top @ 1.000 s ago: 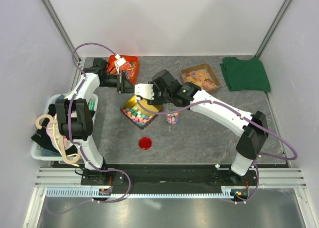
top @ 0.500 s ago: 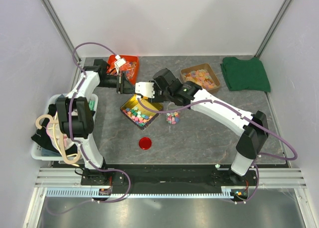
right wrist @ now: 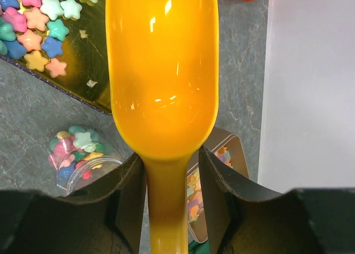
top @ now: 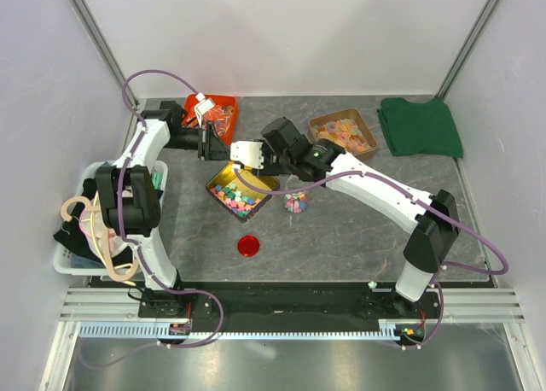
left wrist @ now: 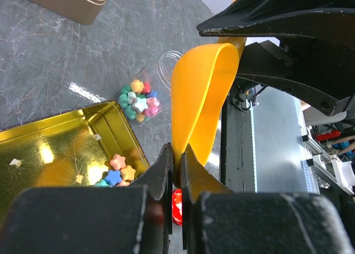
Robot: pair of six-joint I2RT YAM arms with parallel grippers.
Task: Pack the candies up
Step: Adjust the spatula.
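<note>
Star-shaped candies (right wrist: 33,21) in mixed colours lie in a gold tin (top: 223,179); more fill the bottom of a clear jar (left wrist: 138,101) lying just right of it. An empty yellow scoop (right wrist: 161,71) hangs above the tin, between the two arms. My left gripper (left wrist: 177,151) is shut on the rim of the scoop's bowl. My right gripper (right wrist: 169,154) straddles the scoop's handle. Its left finger is against the handle and a narrow gap shows at the right finger.
A red lid (top: 248,245) lies in front of the tin. An orange-red tray (top: 223,109) stands at the back left and a brown tray (top: 344,133) of sweets at the back right. A green cloth (top: 420,126) lies far right, a white basket (top: 85,229) far left.
My right gripper's fingers have drawn in around the scoop's handle and that arm has barely moved. The left gripper has kept its hold on the scoop.
</note>
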